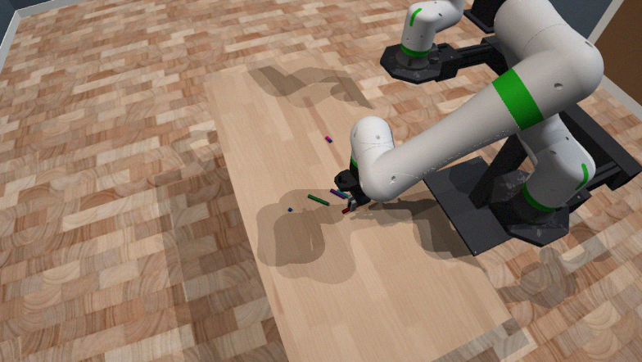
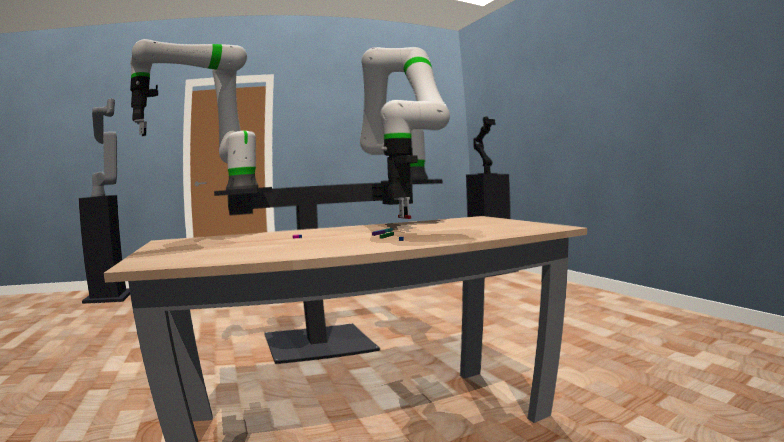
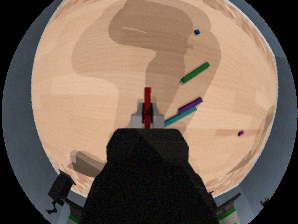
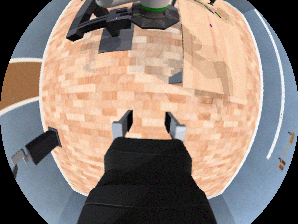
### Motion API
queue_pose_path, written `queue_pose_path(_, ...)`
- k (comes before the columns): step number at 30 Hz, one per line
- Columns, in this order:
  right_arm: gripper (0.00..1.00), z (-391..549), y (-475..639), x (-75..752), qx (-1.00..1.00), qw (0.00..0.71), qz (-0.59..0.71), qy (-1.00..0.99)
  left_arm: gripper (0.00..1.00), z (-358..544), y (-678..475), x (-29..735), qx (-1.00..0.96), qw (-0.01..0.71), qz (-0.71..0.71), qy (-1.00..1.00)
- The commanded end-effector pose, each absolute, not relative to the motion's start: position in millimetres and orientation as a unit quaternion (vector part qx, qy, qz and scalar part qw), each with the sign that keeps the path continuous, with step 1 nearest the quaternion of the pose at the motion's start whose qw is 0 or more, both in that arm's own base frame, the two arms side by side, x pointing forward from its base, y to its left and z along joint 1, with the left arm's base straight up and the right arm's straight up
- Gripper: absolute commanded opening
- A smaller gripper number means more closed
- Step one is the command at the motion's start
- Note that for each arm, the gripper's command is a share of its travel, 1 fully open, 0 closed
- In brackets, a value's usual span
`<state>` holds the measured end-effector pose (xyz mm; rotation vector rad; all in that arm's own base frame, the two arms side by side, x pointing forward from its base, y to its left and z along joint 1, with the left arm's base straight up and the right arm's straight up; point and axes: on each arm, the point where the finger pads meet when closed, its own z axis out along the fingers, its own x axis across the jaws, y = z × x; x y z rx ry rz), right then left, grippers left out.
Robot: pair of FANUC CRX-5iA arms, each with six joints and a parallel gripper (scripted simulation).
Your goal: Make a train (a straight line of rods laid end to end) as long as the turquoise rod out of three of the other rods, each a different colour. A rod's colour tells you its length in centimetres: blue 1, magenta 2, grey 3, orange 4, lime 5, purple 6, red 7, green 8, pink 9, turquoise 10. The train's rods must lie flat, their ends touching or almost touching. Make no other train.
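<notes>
Above the table point(image 1: 382, 269) point(image 2: 329, 255) point(image 3: 60, 75) point(image 4: 200, 75), left fingers point(image 1: 351, 205) point(image 2: 404, 208): closed on red rod point(image 1: 345, 210) point(image 2: 405, 216) point(image 3: 147, 95), lengthwise up their wrist view; magenta rod point(image 1: 327, 138) point(image 2: 295, 236) point(image 3: 242, 133), blue rod adjoining point(image 1: 330, 141) point(image 2: 300, 236) point(image 3: 239, 134): well rightward there; right fingers point(image 2: 142, 129): wide, empty

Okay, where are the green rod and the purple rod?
Green rod point(image 1: 318, 200) point(image 3: 195, 73): top and left wrist views, its middle.
Purple rod point(image 1: 337, 193) point(image 3: 190, 105): same views, its middle.
</notes>
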<state>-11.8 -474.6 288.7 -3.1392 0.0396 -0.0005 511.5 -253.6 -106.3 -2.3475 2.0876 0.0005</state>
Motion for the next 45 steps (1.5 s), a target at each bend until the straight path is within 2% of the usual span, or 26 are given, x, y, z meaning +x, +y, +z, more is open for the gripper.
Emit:
queue_pose_path(1,1.00,290,-475,-12,-1.000,0.000,0.000,0.013,0.24,-73,-254,512,-0.747,0.000,-0.001,0.664)
queue_pose_path(19,1.00,290,-475,-12,-1.000,0.000,0.000,0.013,0.24,-50,-256,513,-0.744,0.000,-0.001,0.668)
queue_pose_path(45,1.00,290,-475,-12,-1.000,0.000,0.000,0.013,0.24,-43,-459,543,-0.462,0.000,-0.001,0.887)
